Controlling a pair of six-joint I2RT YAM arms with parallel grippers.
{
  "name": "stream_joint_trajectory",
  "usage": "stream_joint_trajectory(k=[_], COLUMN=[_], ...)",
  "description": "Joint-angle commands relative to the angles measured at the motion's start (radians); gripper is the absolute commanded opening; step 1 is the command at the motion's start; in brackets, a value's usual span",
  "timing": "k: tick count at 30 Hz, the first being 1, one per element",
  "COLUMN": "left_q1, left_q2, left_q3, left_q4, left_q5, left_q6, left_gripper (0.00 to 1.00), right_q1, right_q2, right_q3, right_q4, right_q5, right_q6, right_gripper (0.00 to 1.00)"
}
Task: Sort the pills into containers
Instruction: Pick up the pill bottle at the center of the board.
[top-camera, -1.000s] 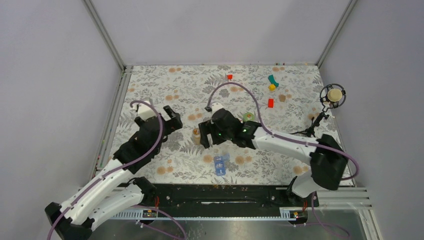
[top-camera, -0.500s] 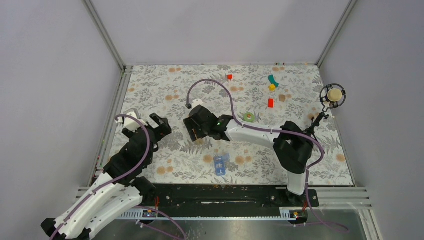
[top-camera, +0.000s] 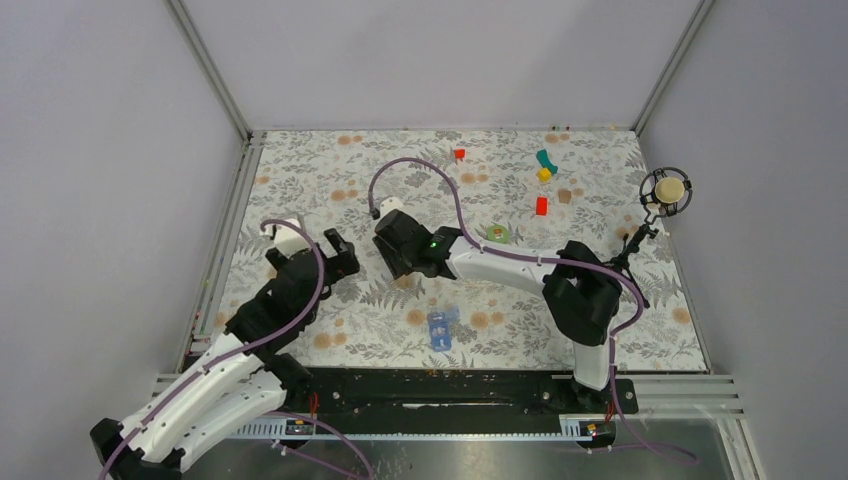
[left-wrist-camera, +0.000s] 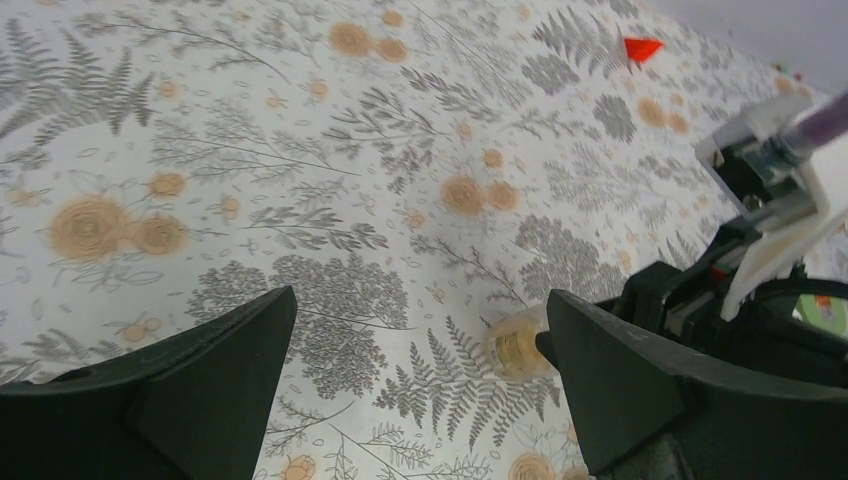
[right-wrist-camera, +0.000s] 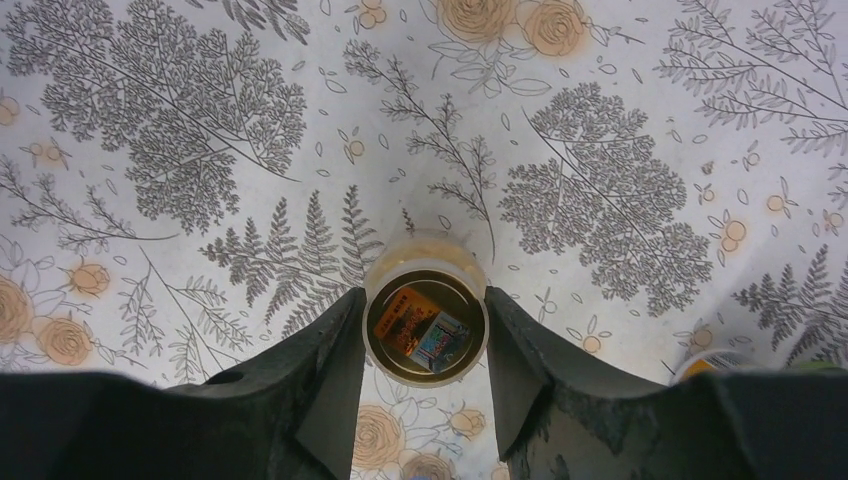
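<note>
The open pill bottle (right-wrist-camera: 425, 330), at lower centre of the right wrist view, is clasped on both sides by the fingers of the right gripper (right-wrist-camera: 425, 296). The left gripper (left-wrist-camera: 420, 310) is spread wide over the tabletop (left-wrist-camera: 250, 150), with nothing held. The blue pill box (top-camera: 440, 328) lies at lower centre of the top view, apart from both. No pill can be made out in it, so the sorting is judged hardly begun.
</note>
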Motion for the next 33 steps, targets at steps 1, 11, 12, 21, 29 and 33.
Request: stream_joint_trajectory(k=[1, 11, 12, 21, 29, 33], left_q1=[0.004, 0.002, 0.001, -0.090, -0.093, -0.093], left_q2=[0.035, 0.156, 0.167, 0.318, 0.367, 0.378], left_q3=[-0.027, -0.047, -0.048, -0.033, -0.057, -0.068], left_q4=[0.173, 0.353, 0.386, 0.608, 0.716, 0.767], left_q5=[0.215, 0.680, 0.752, 1.167, 1.342, 1.376], left_q6=[0.143, 0.270, 0.288, 0.487, 0.482, 0.463], left_gripper=[0.98, 0.99, 0.98, 0.97, 0.77, 0.55], right_q1=[0.000, -0.164, -0.176, -0.210, -0.223, -0.229], right_q2=[-0.120, -0.458, -0.484, -0.651, -0.724, -0.740], right_q3=[-0.010, -0.178, -0.185, -0.212, -0.248, -0.274], right_q4=[-0.041, -0.161, -0.175, -0.251, -0.220, -0.189], right_q5=[0.041, -0.295, -0.330, -0.615, -0.762, -0.778], right_q6=[-0.037, -0.093, -0.100, -0.118, -0.082, -0.064], right_gripper=[0.28, 0.28, 0.28, 0.34, 0.34, 0.34])
